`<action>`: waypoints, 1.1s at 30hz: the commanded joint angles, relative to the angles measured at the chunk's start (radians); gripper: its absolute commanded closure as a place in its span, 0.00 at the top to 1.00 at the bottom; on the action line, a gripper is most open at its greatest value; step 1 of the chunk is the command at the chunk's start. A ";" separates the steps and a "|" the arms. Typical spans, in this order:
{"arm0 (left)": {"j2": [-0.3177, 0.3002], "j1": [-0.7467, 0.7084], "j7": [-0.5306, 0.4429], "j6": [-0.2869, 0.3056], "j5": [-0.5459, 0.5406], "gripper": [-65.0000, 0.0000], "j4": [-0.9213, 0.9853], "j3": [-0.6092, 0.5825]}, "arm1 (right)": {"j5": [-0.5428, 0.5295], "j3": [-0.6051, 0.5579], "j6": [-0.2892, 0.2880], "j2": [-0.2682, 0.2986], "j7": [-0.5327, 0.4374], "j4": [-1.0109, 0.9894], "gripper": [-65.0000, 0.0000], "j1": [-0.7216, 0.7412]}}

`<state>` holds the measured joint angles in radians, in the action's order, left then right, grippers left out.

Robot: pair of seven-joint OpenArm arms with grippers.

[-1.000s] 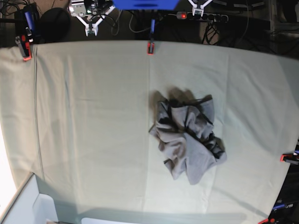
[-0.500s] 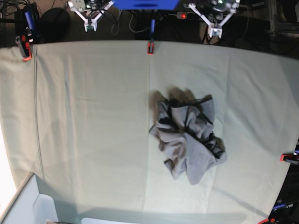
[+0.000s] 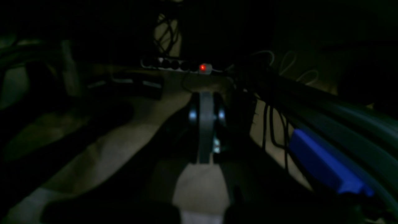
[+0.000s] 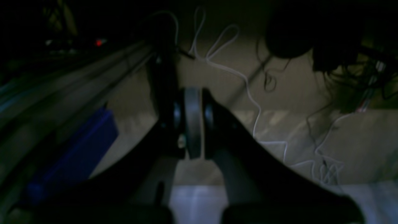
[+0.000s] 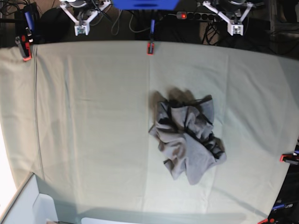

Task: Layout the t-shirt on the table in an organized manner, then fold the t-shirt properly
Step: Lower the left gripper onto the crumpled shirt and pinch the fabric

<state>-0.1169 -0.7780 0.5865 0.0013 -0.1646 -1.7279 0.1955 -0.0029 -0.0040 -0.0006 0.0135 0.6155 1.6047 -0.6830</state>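
While the shirt (image 5: 188,141) lies crumpled in a heap right of centre on the surface (image 5: 93,116), both hands sit beyond the far edge, well apart from it. Left hand (image 5: 235,29) at upper right of the base view, fingers pressed together, holding nothing. Right hand (image 5: 81,30) at upper left, likewise closed and empty. Wrist views dark; a red clamp (image 5: 150,48) grips the far edge.

Left hand (image 5: 235,29) and right hand (image 5: 81,30), both pointing down at the far edge of the base view. Each hand is closed, fingers pressed together, gripping nothing.
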 commanded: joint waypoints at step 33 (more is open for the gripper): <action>0.007 0.335 -0.027 -0.004 -0.148 0.61 -0.258 0.011 | -0.003 -0.179 -0.006 0.026 0.243 0.412 0.00 0.362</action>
<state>-0.1070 -0.4393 0.5819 -0.0006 -0.3092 -1.9675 0.2043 -0.0017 -0.1829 -0.0032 0.0410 0.8730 1.9991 -0.3229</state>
